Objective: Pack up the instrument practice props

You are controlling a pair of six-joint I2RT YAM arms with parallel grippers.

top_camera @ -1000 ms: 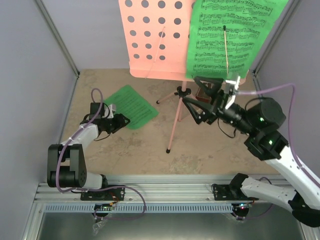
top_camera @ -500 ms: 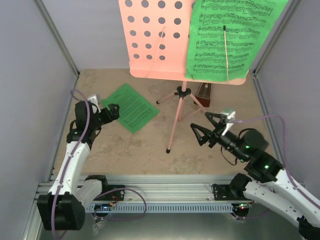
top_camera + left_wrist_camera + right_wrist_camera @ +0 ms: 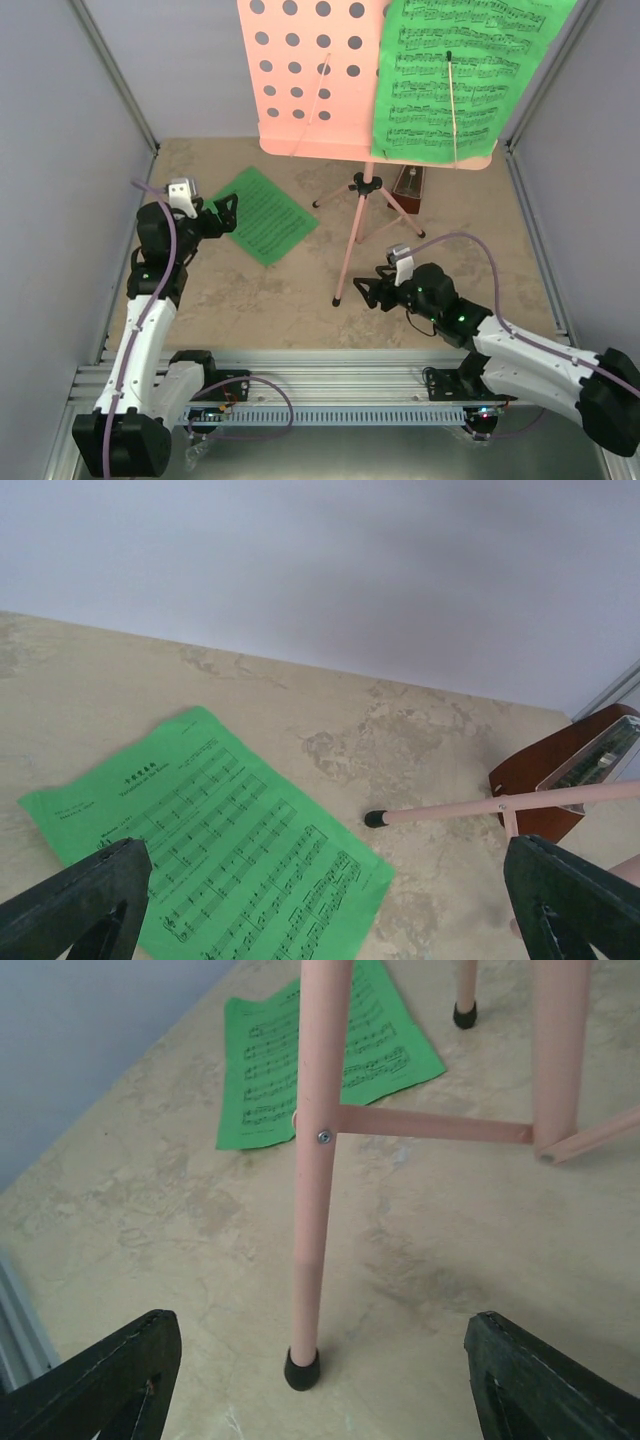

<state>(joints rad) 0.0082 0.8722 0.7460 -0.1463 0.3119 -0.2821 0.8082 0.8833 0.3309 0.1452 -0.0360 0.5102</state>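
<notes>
Packing looks barely begun: the pink music stand (image 3: 310, 90) stands upright mid-frame with one green sheet-music page (image 3: 450, 70) propped on it at upper right, another page (image 3: 262, 215) flat on the table (image 3: 260, 300) at centre left, and the metronome (image 3: 408, 186) behind the tripod. The left gripper (image 3: 228, 213), jaws apart and empty, hovers beside the loose page, and the right gripper (image 3: 367, 291), likewise spread, faces the stand's near leg (image 3: 312, 1210), so a low pinch probably comes next. The pages' staves and title are too small to read.

Marbled table (image 3: 270, 300): green sheet (image 3: 258, 215), pink stand (image 3: 350, 245), metronome (image 3: 408, 186).
</notes>
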